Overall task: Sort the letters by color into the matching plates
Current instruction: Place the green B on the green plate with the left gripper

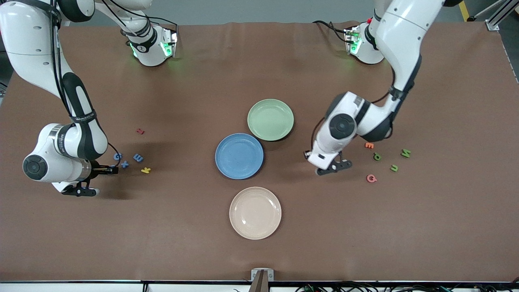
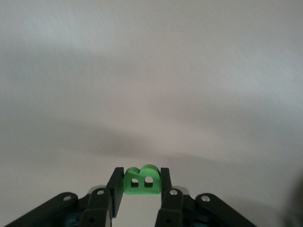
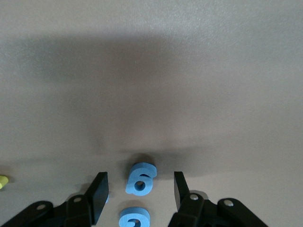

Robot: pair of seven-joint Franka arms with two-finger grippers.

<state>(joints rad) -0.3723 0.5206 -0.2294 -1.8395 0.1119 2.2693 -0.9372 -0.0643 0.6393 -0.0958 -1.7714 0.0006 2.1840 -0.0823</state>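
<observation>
We see the left gripper (image 2: 140,182) clamped on a green B (image 2: 141,180), near the green plate (image 1: 270,119) and blue plate (image 1: 239,156). The right gripper (image 3: 140,191) stands parted around a blue 6 (image 3: 141,178), beside three other blue pieces (image 1: 138,157)

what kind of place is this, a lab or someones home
Most likely a robotics lab: two white arms are bolted to a wide brown-covered table, cables trail along its edge, and an aluminium frame stands at one corner.
</observation>
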